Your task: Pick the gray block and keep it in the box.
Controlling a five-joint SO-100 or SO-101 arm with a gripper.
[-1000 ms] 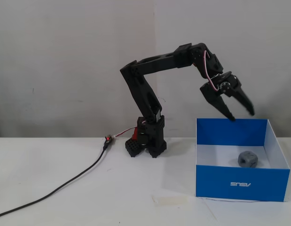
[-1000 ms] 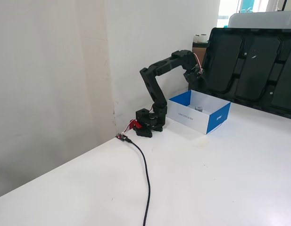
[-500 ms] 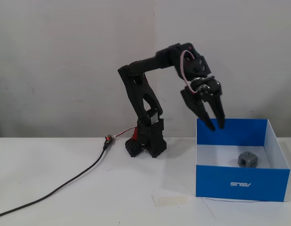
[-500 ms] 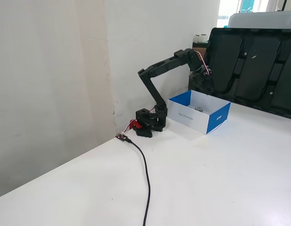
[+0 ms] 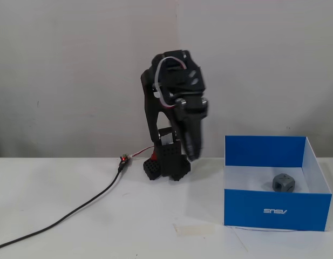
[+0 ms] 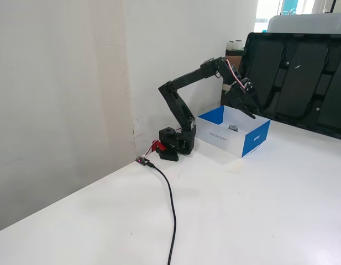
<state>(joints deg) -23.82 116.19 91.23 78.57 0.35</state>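
Arm swinging away from box; gripper now pointing toward camera, spread unclear. Gray block lying inside. Risk: returning gripper clipping box wall.

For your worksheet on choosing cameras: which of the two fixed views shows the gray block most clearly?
The fixed view facing the logo side of the box shows the gray block best: it sits unobstructed on the white floor, its faces distinguishable. In the other fixed view the gray block is only a tiny gray speck.
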